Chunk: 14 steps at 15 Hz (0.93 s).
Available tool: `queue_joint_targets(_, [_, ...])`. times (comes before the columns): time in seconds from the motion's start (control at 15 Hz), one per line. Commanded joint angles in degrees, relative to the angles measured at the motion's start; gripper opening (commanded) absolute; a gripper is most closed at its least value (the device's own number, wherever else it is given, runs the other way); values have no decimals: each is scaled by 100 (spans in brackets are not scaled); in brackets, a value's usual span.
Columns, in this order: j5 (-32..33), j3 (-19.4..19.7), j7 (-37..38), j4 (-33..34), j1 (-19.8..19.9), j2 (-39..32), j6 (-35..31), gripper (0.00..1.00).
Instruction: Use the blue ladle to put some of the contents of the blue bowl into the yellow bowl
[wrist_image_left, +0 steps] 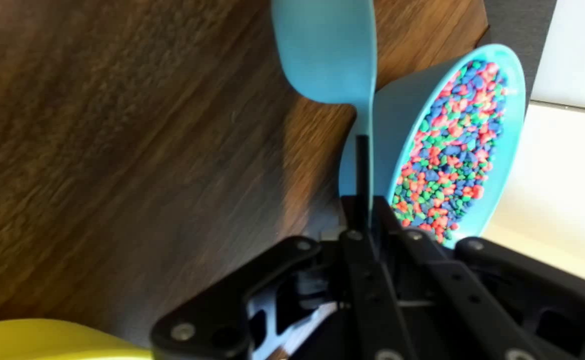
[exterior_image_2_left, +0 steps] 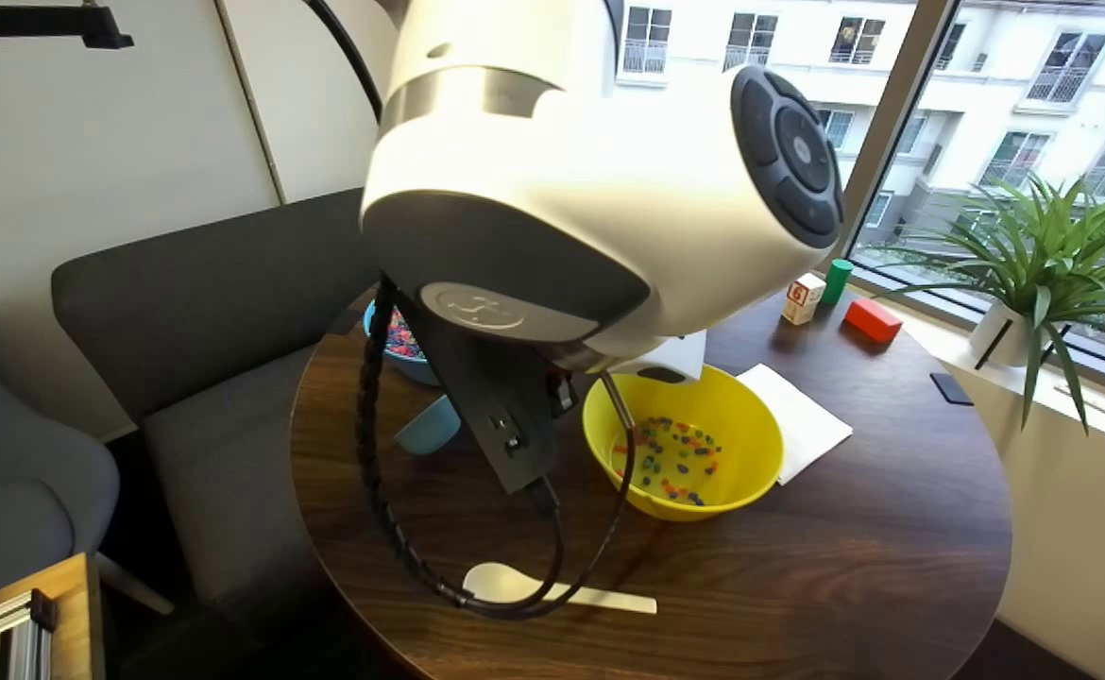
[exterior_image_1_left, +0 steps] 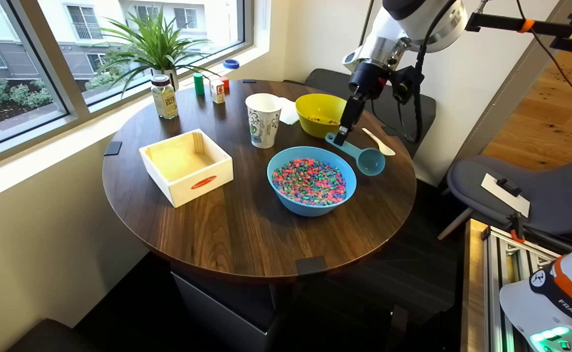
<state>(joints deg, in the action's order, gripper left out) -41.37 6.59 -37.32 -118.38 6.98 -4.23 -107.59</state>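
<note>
Wrist view shows a smooth, round-cupped blue ladle (wrist_image_left: 326, 52).

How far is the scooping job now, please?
Looks done: some coloured bits already lie in the yellow bowl.
In hand: the end effector grips the blue ladle, which shows no bits inside.
Left: perhaps another scoop, as the blue bowl holds plenty, or just putting the ladle down.

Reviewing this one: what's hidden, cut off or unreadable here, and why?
Blue ladle: in the wrist view, cup cut off by the top edge.
Yellow bowl: in the wrist view, mostly cut off at the lower left corner.
Blue bowl: in an exterior view, mostly hidden behind the robot arm.
Lidded jar: in an exterior view, its label's fine print is too small to read.
</note>
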Motion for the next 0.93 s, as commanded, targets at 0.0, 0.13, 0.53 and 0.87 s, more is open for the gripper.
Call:
queue_joint_targets(0.0, [-402, -5, 101, 134, 95, -188, 146, 2])
queue_joint_targets(0.13, [-533, -16, 166, 138, 104, -237, 78, 2])
queue_joint_targets(0.53, [-821, -39, 444, 198, 108, -399, -6, 2])
queue_joint_targets(0.87, [-741, -40, 578, 216, 97, -488, -111, 2])
